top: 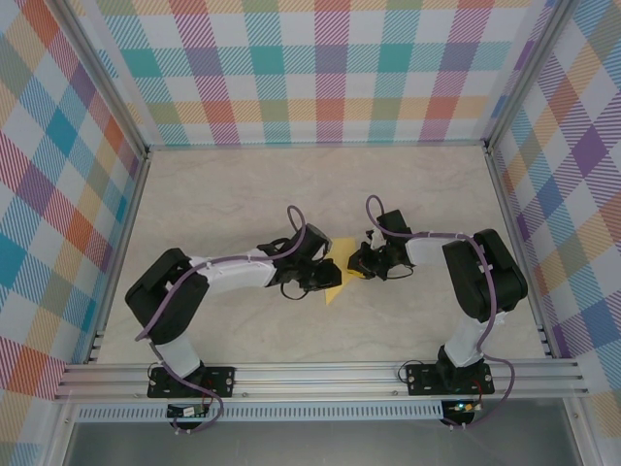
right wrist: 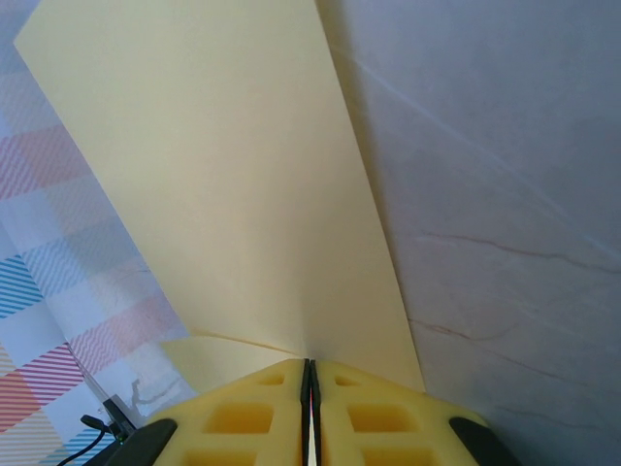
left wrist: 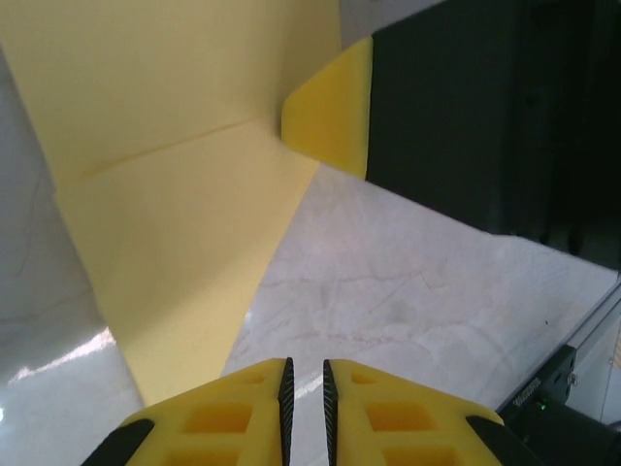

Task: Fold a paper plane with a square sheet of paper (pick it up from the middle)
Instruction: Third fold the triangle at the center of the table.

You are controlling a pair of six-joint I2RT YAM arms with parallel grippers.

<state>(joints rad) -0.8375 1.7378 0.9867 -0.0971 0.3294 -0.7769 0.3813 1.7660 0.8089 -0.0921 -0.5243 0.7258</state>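
The square sheet of paper is yellow and folded, and lies between the two arms on the middle of the table. My right gripper is shut on its edge. In the right wrist view the paper fans up and away from the pinched jaws of the right gripper. My left gripper is just left of the sheet. In the left wrist view the left gripper stands slightly open with bare table showing through the gap. There the creased paper lies ahead on the left, touching neither pad.
The marble-patterned table is walled in by plaid panels at the back and sides. An aluminium rail runs along the near edge by the arm bases. A yellow finger of the right gripper shows beyond the paper.
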